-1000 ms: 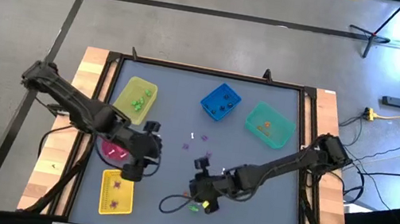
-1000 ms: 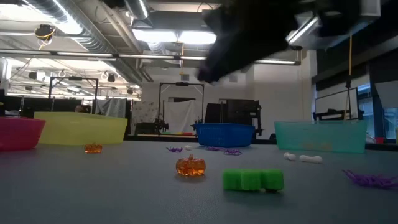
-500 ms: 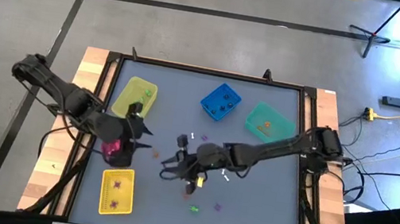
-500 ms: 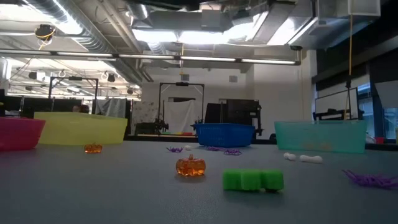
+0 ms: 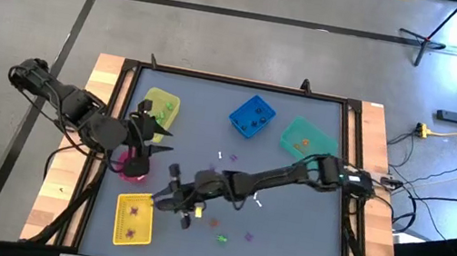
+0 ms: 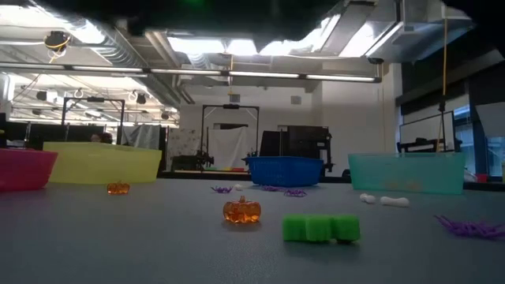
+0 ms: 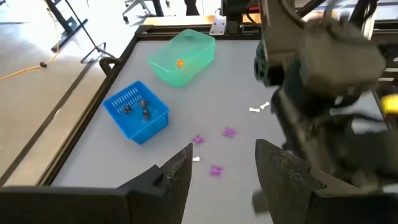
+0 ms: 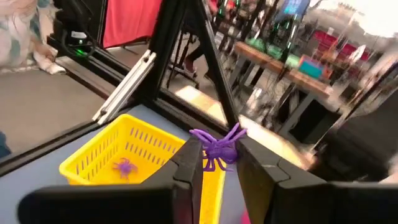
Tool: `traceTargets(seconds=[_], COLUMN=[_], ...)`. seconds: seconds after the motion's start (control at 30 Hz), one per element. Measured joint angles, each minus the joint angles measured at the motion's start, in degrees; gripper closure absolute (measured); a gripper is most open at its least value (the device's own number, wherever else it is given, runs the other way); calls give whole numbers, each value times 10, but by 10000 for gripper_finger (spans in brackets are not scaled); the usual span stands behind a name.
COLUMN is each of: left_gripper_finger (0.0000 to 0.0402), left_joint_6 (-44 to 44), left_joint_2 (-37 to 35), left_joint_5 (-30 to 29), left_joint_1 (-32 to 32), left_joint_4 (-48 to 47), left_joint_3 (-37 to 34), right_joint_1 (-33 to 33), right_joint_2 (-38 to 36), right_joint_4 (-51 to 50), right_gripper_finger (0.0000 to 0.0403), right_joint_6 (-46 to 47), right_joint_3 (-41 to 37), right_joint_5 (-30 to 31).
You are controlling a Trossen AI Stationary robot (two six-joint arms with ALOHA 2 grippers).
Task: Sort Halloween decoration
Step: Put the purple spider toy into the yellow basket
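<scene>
The smooth grey concrete floor [image 5: 230, 0] with dark seam lines lies around the table from 9 to 3 o'clock. At 2 o'clock stands a black metal tripod stand [image 5: 431, 39]. Long bright ceiling lamps [image 6: 229, 47] and grey metal ducts [image 6: 102, 31] hang above a black metal frame [image 6: 230, 134].

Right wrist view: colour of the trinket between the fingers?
Purple spider trinket; right wrist view shows it best.
</scene>
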Motion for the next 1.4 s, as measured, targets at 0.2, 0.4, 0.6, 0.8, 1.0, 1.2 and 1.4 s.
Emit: traceTargets(seconds=[0.2,0.4,0.6,0.8,1.0,1.2,1.4], left_gripper_finger=[243,243,243,243,243,243,243], left_joint_6=[0,0,0,3,4,4,-55], left_joint_2=[0,0,0,1,1,1,1], left_joint_5=[0,0,0,3,5,5,79], left_joint_1=[0,0,0,0,0,0,-3], left_joint_4=[-1,-1,-1,-1,-1,-1,-10], left_joint_3=[0,0,0,0,0,0,0], right_joint_1=[0,1,0,0,0,0,0], right_joint_2=[77,108,108,108,108,108,108], right_joint_4=[-60,-102,-114,-119,-127,-173,-190], right_gripper_finger=[322,322,289,207,160,153,152], right_joint_6=[23,23,28,38,38,66,83], right_joint_3=[113,149,150,150,150,150,150], right_joint_5=[0,0,0,6,19,20,20])
